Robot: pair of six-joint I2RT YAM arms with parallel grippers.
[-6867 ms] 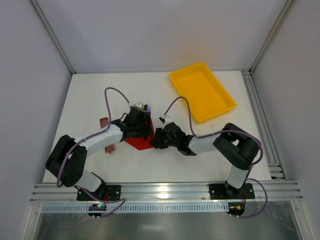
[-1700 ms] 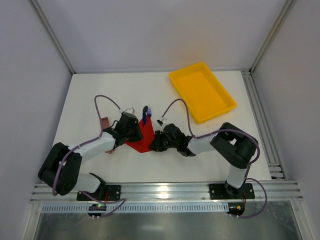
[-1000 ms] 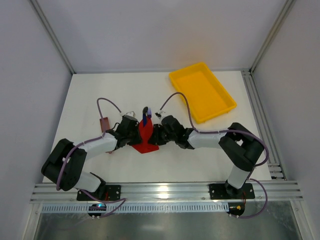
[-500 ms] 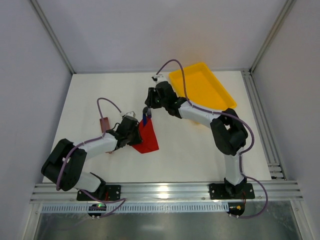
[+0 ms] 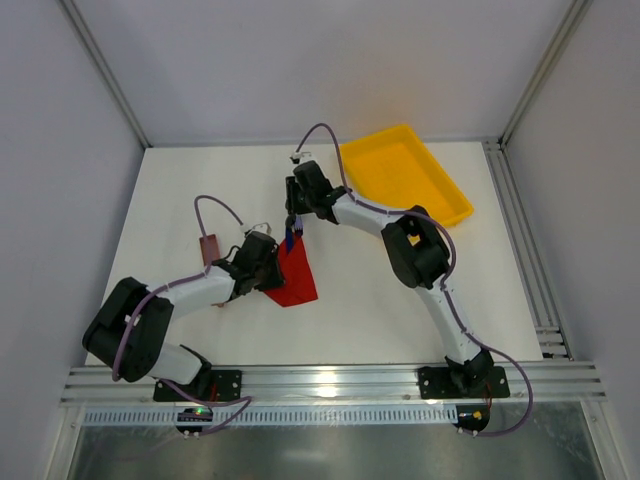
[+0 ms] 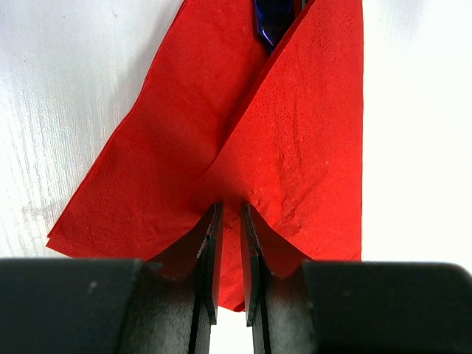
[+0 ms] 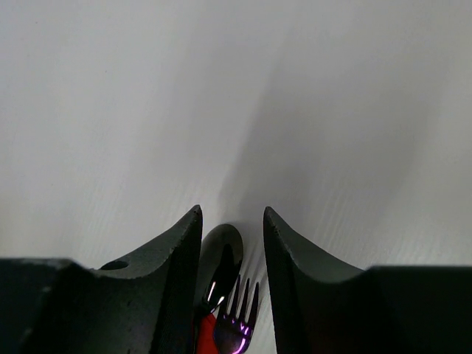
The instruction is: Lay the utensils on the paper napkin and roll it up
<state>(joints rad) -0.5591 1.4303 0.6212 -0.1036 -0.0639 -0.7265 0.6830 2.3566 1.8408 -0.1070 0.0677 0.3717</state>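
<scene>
The paper napkin (image 5: 294, 279) (image 6: 302, 125) lies red and folded into a narrow wedge near the table's middle. My left gripper (image 5: 266, 271) (image 6: 229, 215) sits low at its left side, shut on a raised fold of the red paper. The utensils stick out of the wedge's far end (image 5: 291, 236): a black spoon head (image 7: 222, 257) and blue-purple fork tines (image 7: 239, 328). A blue handle (image 6: 272, 16) shows inside the fold. My right gripper (image 5: 294, 214) (image 7: 231, 215) hovers over those heads, open, with a finger on either side of them and gripping nothing.
A yellow tray (image 5: 404, 182) stands at the back right, just beyond my right arm's forearm. A small brownish-red block (image 5: 208, 246) lies left of my left arm. A metal rail (image 5: 515, 230) runs along the table's right edge.
My right arm swung from the napkin's right side to the far end over the utensil heads, and its jaws opened. The napkin's right flap now lies folded over. My left gripper moved down and closed.
</scene>
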